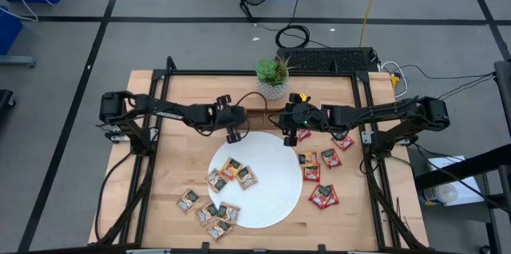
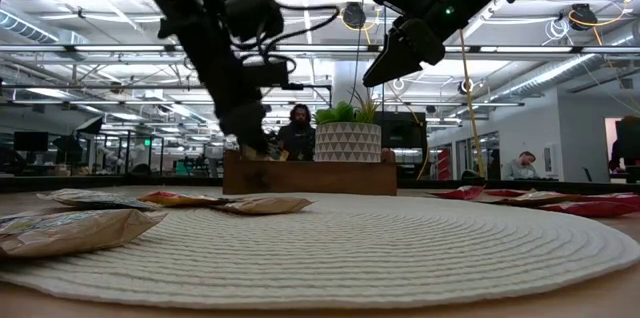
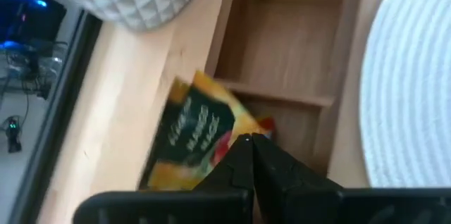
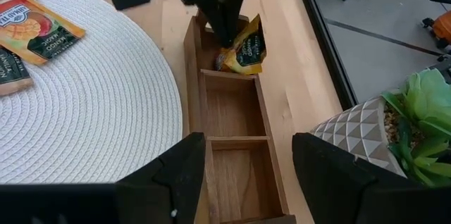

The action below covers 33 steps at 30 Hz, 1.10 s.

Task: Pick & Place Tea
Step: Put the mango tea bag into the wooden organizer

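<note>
High view: the left pincer (image 1: 233,134) hangs over the left end of the wooden tray (image 1: 257,115), the right pincer (image 1: 290,136) over its right end. Most tea is unsorted: tan tea bags (image 1: 209,206) on the plate (image 1: 267,198) and worktop (image 1: 160,166), red tea bags (image 1: 322,196) right of the plate. The tray's contents are hidden by the arms.
Low view: the left pincer dips to the tray; the sachet there is hard to make out.
Left wrist view: fingers (image 3: 243,164) pinched together on a yellow and dark green sachet (image 3: 194,136) at the tray's end compartment.
Right wrist view: the right pincer's fingers (image 4: 176,175) stand wide and empty; the sachet leans in the far compartment, the other two bare. It is probably the first one delivered, not yet let go.
</note>
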Each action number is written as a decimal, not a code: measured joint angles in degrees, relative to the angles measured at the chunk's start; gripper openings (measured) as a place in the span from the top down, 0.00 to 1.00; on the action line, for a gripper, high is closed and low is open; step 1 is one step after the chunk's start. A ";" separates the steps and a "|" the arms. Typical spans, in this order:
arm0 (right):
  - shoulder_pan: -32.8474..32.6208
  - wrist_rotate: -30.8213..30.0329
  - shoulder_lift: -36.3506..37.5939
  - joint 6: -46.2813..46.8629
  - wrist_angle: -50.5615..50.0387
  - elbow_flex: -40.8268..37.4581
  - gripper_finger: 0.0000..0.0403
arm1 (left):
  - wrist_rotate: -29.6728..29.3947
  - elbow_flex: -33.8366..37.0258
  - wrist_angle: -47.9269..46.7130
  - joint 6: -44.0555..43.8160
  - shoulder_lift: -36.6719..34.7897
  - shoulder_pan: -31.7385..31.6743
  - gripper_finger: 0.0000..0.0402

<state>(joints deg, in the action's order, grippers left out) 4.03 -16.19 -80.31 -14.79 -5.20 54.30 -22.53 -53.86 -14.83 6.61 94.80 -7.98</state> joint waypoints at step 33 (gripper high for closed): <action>-0.76 10.37 0.33 -3.50 12.73 -8.40 0.51 | 14.10 -7.48 -24.03 -13.48 0.66 27.20 0.42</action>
<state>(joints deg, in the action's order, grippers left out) 3.27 -5.82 -79.99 -18.29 7.53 45.90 -8.43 -61.34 -38.86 -6.87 95.46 19.22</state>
